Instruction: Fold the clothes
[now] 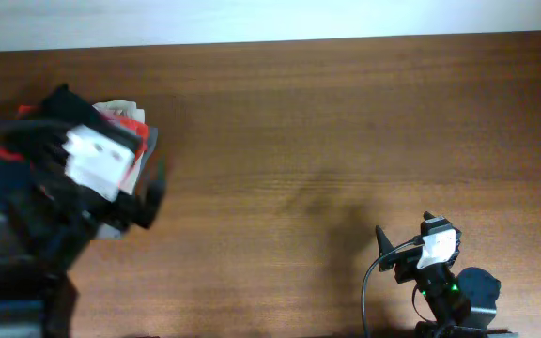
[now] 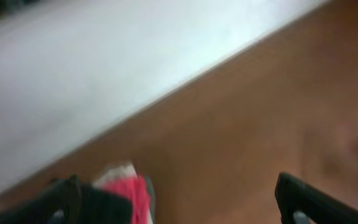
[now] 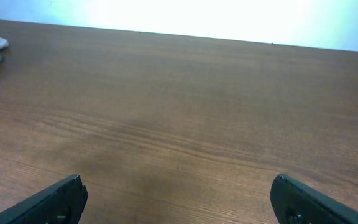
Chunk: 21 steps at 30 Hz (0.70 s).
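Clothes: we can't spot the black tee on the bench [image 3: 185, 99], so we can't tell whether folding has started; left claw [image 2: 179, 186] by the red garment [image 2: 129, 190] and right claw [image 3: 176, 186] both gape wide, holding nothing.

We hold our left arm [image 1: 69, 183] blurred at the left, left gripper [image 2: 179, 202] spread wide; our right arm [image 1: 432, 258] sits folded, right gripper [image 3: 178, 202] equally wide

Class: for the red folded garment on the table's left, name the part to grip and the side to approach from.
Likely the edge facing the middle of the table, approached from that bare side. Mostly that edge of the red folded garment shows, and the blurred left arm covers much of the rest.
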{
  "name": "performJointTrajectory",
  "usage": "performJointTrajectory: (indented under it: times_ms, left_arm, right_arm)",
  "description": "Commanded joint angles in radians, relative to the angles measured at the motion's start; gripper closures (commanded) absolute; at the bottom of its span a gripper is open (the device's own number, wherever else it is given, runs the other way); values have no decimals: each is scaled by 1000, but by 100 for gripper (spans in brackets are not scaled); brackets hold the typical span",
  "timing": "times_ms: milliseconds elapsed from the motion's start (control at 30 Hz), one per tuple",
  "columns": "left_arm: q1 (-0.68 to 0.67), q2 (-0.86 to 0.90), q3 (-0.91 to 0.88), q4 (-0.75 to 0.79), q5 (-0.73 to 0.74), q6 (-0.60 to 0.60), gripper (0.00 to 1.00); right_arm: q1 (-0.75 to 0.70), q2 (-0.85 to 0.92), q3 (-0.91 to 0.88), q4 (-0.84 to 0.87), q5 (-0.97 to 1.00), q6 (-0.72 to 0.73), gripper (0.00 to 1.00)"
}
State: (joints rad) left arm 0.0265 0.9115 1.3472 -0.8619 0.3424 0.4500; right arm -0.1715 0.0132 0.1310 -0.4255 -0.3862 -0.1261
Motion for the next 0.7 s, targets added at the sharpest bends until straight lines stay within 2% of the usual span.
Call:
performJointTrajectory:
  times_ms: [0,67,100,233,433,667]
  left_arm:
    - [-7,-176,-370,165,82,34,1]
    - [-7,-258,-506,241,95,25,1]
    - [-7,-355,-642,307,99,-2,1]
    - [-7,-565,-861,373,111,-14,1]
    - [-7,-795,-1044,371,130,-15,1]
    - [-8,-907,-1198,383,137,-14,1]
  right_arm:
    - [-6,-10,-8,3,-12,12,1]
    - [-6,-10,-8,3,-12,12,1]
    - [-6,-10,-8,3,-12,12,1]
    - [-6,-10,-8,3,-12,12,1]
    - [-6,-10,-8,3,-13,12,1]
    - [-6,-10,-8,3,-12,12,1]
